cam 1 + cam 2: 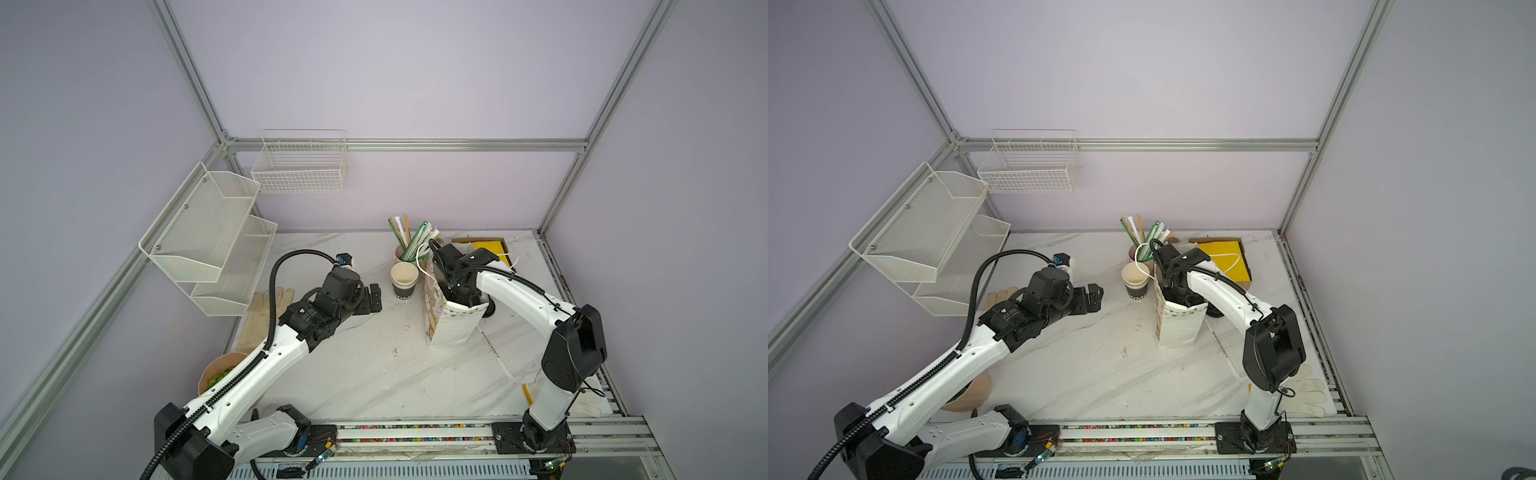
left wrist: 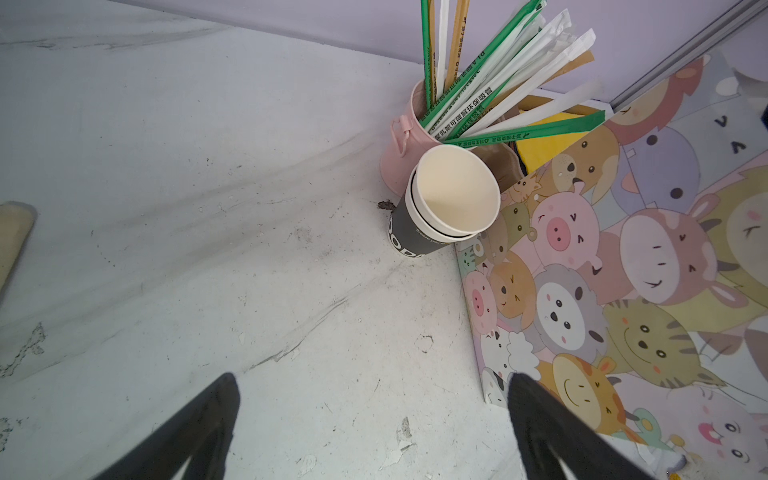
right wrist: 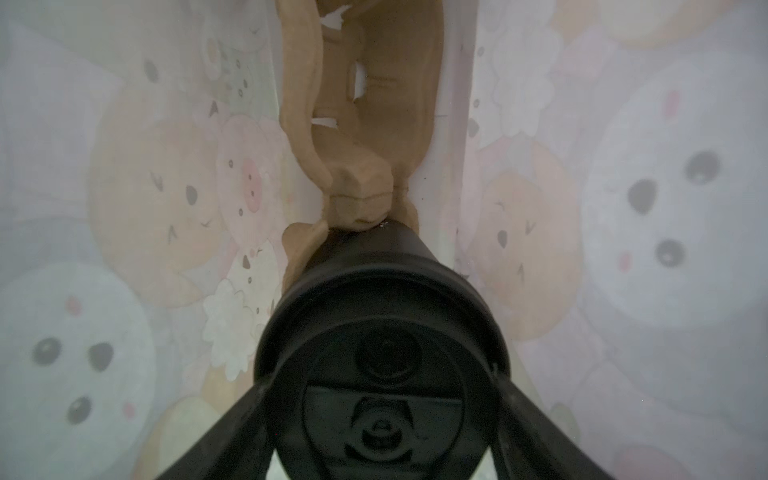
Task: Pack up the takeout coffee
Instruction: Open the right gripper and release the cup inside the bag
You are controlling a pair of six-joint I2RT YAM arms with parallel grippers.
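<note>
The takeout coffee shows only in the right wrist view, as a black cup under a black lid. It stands inside the cartoon-printed paper bag, against a brown cardboard cup carrier. My right gripper reaches down into the bag, one finger on each side of the lid. Dark on dark, I cannot tell whether they touch it. In both top views the bag hides its fingers and the cup. My left gripper hovers wide open and empty above the table, left of the bag.
A nested stack of black and white cups and a pink cup of straws stand just behind and left of the bag. A yellow box sits at the back right. Gloves, a bowl and wall racks are on the left.
</note>
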